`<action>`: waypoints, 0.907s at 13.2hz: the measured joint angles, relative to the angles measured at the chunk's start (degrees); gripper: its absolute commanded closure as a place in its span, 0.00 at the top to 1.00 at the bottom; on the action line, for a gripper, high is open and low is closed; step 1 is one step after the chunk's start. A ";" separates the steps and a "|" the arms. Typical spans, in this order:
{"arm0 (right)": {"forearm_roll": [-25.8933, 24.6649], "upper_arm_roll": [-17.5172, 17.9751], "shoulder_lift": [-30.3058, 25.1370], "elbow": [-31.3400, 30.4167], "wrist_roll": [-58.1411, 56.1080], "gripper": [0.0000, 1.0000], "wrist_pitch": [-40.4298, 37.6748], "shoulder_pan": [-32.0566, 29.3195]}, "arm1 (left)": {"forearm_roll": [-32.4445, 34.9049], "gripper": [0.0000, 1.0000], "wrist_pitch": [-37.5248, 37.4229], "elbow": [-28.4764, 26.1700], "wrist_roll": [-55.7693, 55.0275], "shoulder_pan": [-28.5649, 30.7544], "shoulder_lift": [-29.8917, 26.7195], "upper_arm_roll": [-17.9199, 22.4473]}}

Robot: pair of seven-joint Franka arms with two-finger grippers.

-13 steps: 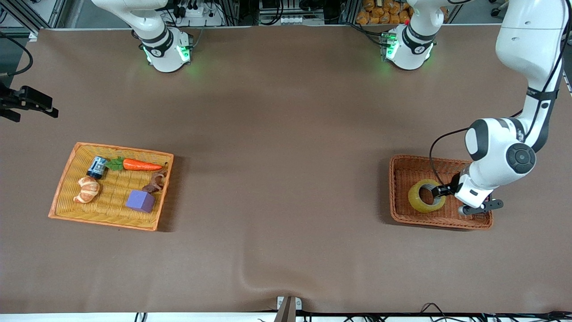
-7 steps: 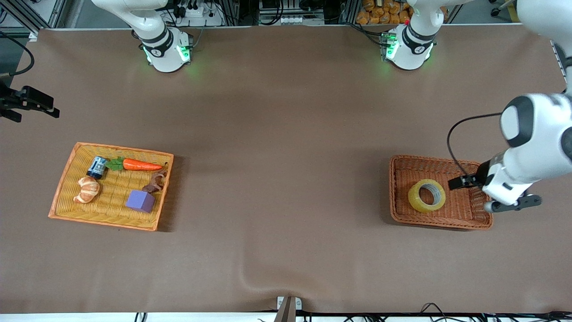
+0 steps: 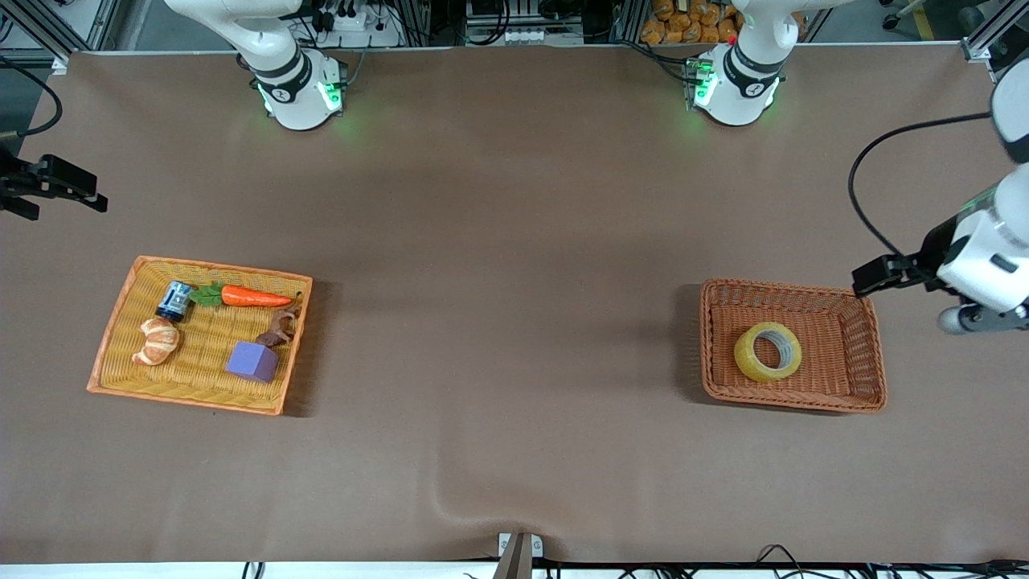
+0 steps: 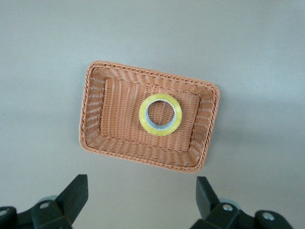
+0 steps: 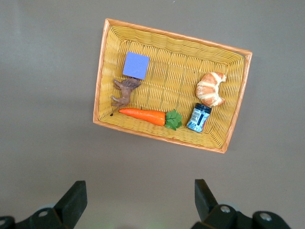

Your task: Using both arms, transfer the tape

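Note:
The tape (image 3: 768, 352), a translucent yellow ring with a grey core, lies flat in the brown wicker basket (image 3: 860, 322); it also shows in the left wrist view (image 4: 160, 114). My left gripper (image 3: 875, 275) is open and empty, up in the air over the table just off the basket's corner at the left arm's end; in its wrist view (image 4: 142, 183) the fingers stand wide apart. My right gripper (image 5: 140, 183) is open and empty, high over the table beside the yellow basket (image 5: 105, 71), and shows as a black shape at the front view's edge (image 3: 60, 183).
The yellow basket (image 3: 112, 338) at the right arm's end holds a purple block (image 3: 252, 361), a croissant (image 3: 156, 340), a carrot (image 3: 253, 297), a small blue jar (image 3: 174, 300) and a brown animal figure (image 3: 280, 326).
My left gripper has lifted away from the tape and out of the brown basket toward the left arm's end. The tape stays flat in the basket. The right arm has not moved.

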 measured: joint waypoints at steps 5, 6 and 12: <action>0.00 0.01 0.01 0.05 -0.02 1.00 0.00 0.29 | 0.01 1.00 -4.22 -2.46 0.00 0.05 -6.93 -1.06; 0.00 0.02 0.02 0.05 -0.02 1.00 0.00 0.39 | 0.01 1.00 -4.18 -4.51 0.00 0.05 -8.51 -1.20; 0.00 0.02 0.02 0.06 -0.02 1.00 0.01 0.90 | 0.02 1.00 -4.66 -8.46 6.50 0.40 -11.23 -1.41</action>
